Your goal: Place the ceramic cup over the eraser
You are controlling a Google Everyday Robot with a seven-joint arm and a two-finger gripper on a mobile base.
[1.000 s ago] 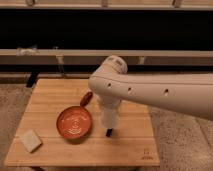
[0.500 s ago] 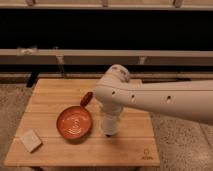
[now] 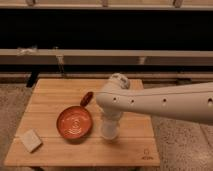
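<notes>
Your gripper (image 3: 110,120) hangs under the arm, right of the orange bowl (image 3: 74,122), with the ceramic cup (image 3: 109,131) at its tip; you cannot tell its grip. You can't make out the eraser for sure. Lower straight, keeping clear of the bowl; open table (image 3: 135,145) lies right, with its near edge close.

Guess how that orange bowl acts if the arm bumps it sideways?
The orange bowl looks rigid and shallow with a wide base, so it would probably slide on the smooth wooden table rather than tip. Its handle stub may make it pivot. The gripper sits just to its right, by the ceramic cup.
</notes>
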